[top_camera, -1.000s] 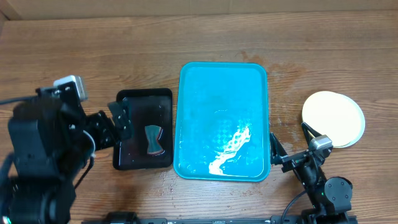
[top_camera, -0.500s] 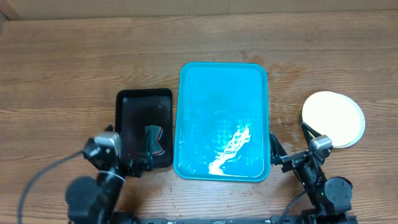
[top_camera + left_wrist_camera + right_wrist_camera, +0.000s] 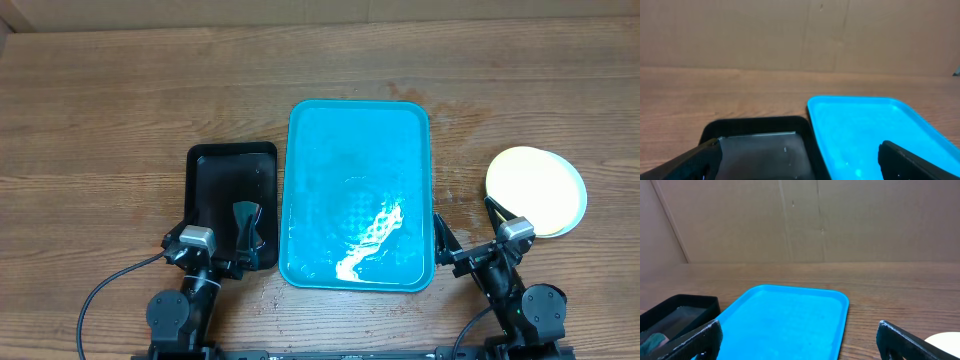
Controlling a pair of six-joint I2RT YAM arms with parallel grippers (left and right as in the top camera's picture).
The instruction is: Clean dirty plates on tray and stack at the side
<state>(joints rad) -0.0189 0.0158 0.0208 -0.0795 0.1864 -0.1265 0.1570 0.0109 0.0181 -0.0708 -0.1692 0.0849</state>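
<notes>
We judge the job all but done: the tray (image 3: 355,140) lies bare and the plates (image 3: 535,188) sit stacked on the table to its right, the top one clean. The left gripper (image 3: 797,152) and right gripper (image 3: 797,332) both gape wide, holding nothing

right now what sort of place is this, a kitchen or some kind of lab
Probably a robot test bench, not a kitchen: a wooden plank table, plain brown cardboard walls behind it, and the left arm and right arm at its near edge, flanking a large turquoise rectangular plastic tray.
</notes>
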